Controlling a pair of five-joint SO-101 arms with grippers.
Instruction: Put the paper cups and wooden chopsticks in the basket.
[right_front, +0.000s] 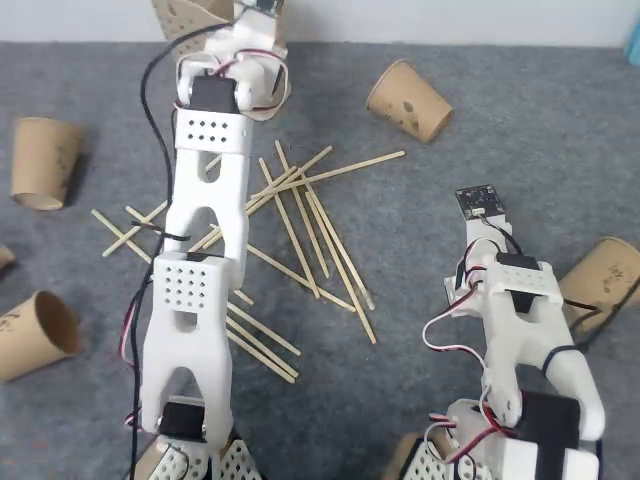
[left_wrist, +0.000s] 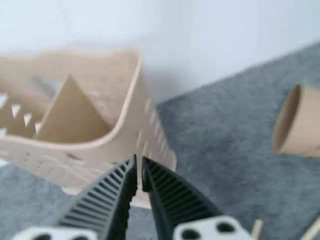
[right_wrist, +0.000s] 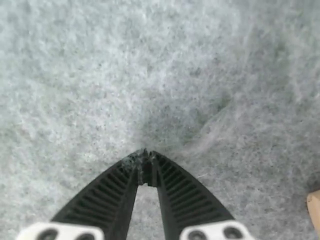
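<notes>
My left gripper (left_wrist: 139, 162) is shut with nothing in it, its tips just in front of the tan basket's (left_wrist: 125, 125) outer wall. A tan cone-like shape (left_wrist: 72, 112) shows inside the basket. The left arm (right_front: 210, 200) stretches to the basket (right_front: 182, 14) at the table's far edge. Wooden chopsticks (right_front: 300, 215) lie scattered in the middle of the grey carpet. Paper cups lie on their sides: one far right of centre (right_front: 408, 100) (left_wrist: 297, 127), one left (right_front: 45, 160), one lower left (right_front: 35, 335), one right (right_front: 605, 280). My right gripper (right_wrist: 145, 156) is shut, pointing down at bare carpet.
The right arm (right_front: 510, 300) stands at the lower right, next to the right-hand cup. A white wall (left_wrist: 200, 35) rises behind the basket. A tan edge (right_wrist: 315, 210) shows beside the right gripper. Several chopsticks pass under the left arm.
</notes>
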